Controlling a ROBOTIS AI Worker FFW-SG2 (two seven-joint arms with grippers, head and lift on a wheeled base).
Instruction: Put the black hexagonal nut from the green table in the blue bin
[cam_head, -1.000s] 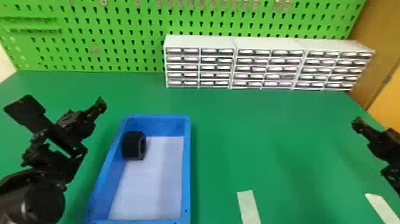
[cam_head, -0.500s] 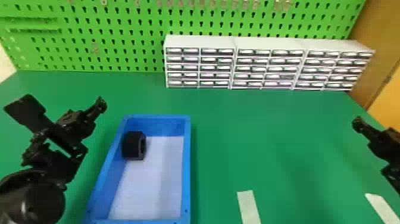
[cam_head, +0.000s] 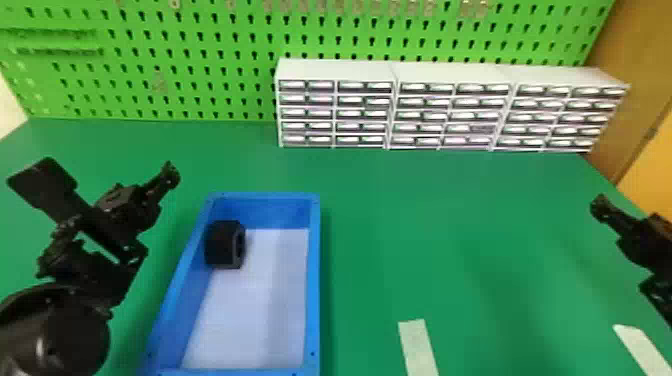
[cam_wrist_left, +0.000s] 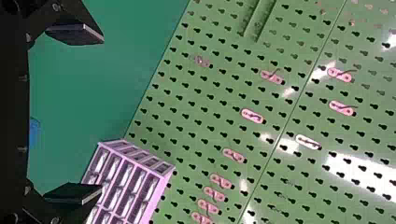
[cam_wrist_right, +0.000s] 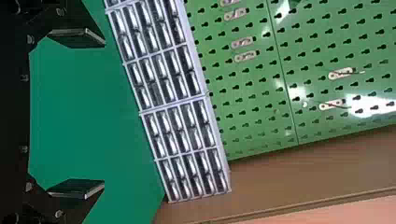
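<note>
Nut (cam_head: 223, 245) in blue bin (cam_head: 314, 290) by left wall (cam_head: 190, 305), room rightward

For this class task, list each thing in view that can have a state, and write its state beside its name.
black hexagonal nut: on its side, inside the blue bin
blue bin: open-topped, nearly empty
left gripper: open, empty
right gripper: open, empty
white drawers: shut
pegboard: upright
pale strips: flat on the green table

nut (cam_head: 220, 245) in bin (cam_head: 314, 285), far left; 3 drawer cabinets (cam_head: 450, 74) behind, rightward.
</note>
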